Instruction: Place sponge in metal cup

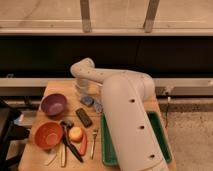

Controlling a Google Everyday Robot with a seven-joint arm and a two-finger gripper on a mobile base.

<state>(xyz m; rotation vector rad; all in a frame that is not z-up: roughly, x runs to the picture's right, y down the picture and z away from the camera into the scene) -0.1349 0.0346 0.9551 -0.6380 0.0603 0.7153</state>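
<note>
My gripper [82, 92] hangs from the white arm's wrist over the back middle of the wooden table [37, 161]. Just below and right of it lies a small blue-grey thing that looks like the sponge [87, 100]. A grey, shiny thing that may be the metal cup [98, 106] stands right beside the sponge, partly hidden by my arm. I cannot tell whether the gripper touches the sponge.
A purple bowl [54, 104] stands at the left and an orange bowl [48, 135] at the front left. A black rectangular object [83, 117], a peach-coloured fruit [76, 133], a fork [94, 142] and dark utensils [70, 145] lie in the front middle. A green tray [162, 137] is at the right, mostly behind my arm.
</note>
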